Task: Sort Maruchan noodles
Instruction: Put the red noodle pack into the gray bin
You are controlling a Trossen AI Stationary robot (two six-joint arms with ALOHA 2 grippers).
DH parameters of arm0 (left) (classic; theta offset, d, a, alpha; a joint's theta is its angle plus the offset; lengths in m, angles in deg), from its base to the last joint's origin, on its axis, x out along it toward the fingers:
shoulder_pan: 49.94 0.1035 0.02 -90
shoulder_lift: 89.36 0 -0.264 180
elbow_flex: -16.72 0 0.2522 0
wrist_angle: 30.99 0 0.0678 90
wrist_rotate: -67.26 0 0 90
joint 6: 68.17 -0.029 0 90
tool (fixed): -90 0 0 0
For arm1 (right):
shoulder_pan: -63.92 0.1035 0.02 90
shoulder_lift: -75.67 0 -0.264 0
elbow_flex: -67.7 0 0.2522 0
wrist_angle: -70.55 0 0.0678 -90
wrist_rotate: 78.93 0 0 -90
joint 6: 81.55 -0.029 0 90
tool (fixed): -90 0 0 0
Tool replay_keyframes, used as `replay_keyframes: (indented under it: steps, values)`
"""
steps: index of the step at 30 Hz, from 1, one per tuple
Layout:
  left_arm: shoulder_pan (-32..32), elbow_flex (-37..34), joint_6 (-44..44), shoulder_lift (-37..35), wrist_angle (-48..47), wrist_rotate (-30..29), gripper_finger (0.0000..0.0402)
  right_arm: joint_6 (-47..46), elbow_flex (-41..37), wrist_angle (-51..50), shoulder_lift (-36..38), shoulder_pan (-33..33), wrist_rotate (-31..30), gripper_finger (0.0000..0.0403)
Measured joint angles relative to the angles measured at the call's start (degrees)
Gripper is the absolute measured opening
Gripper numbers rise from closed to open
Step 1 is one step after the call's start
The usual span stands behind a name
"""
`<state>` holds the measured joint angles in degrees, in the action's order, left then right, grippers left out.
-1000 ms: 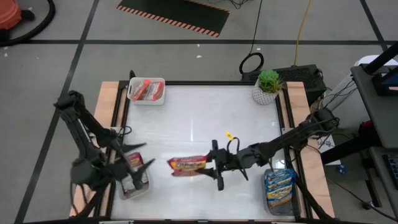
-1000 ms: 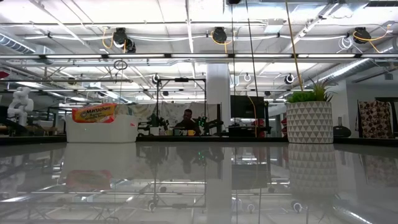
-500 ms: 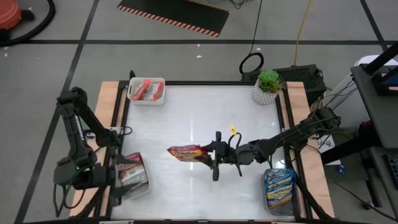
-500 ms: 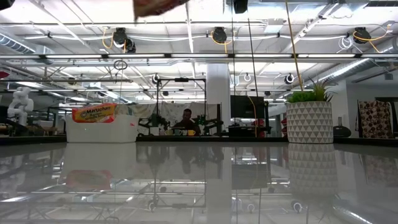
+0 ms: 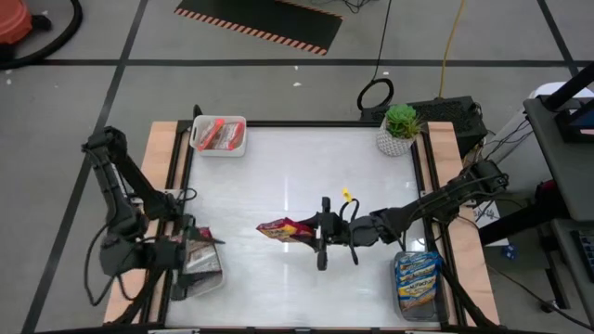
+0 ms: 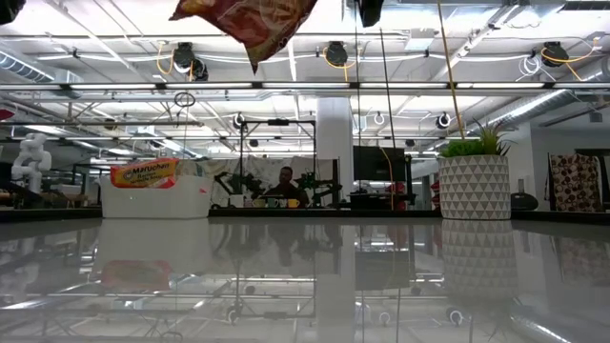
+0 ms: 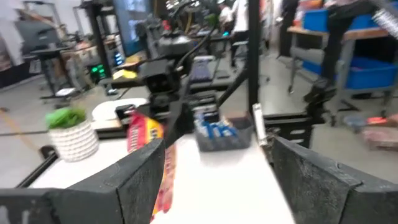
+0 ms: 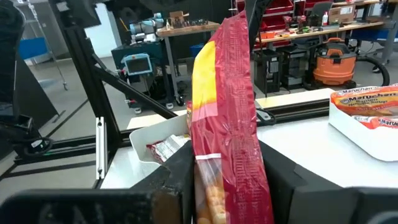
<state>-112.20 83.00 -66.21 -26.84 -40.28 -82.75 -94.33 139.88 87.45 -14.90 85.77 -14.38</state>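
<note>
A dark red Maruchan noodle packet [image 5: 286, 228] hangs in the air over the middle of the table, with my right gripper [image 5: 318, 234] shut on it. In the low view the packet [image 6: 250, 21] shows at the top of the picture. The right wrist view looks along the packet [image 8: 222, 106], which is turned on edge. My left gripper [image 7: 217, 180] is open and holds nothing. It stands at the near left [image 5: 190, 249], beside a clear bin [image 5: 206, 276] holding dark red packets. My right gripper pinches the packet's right end [image 8: 225, 180] between its two fingers [image 8: 180, 180]. The fingers lie level and come from the table's right. The packet is lifted clear of the table, turned on edge, and reaches out past the fingertips toward the left.
A white bin [image 5: 219, 147] with orange-red packets stands at the far left corner. A clear bin [image 5: 418, 299] with blue packets stands at the near right. A potted plant [image 5: 398, 128] stands at the far right corner. The white table top [image 5: 278, 167] lies bare between them.
My right gripper has shifted a little toward the far edge with the packet. The packet has turned from lying flat to standing on edge, and it now hangs into the top of the low view. My left gripper has swung and rolled about by the near-left bin, staying open.
</note>
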Motion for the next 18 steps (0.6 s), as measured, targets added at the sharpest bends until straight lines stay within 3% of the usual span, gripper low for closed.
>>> replay_keyframes:
  steps: [9,14,18]
  values:
    - [5.9,0.0,9.1,0.0,-9.4,2.1,0.0298,-0.2,0.0,0.3,0.0,0.3,0.0,0.0122]
    - [8.8,0.0,13.6,-0.1,-11.2,1.6,0.0298,0.0,0.0,0.3,0.0,0.3,0.2,0.0109]
    - [10.7,0.0,16.0,-0.9,-12.9,2.2,0.0298,-0.9,0.0,0.1,0.0,0.3,3.7,0.0110]
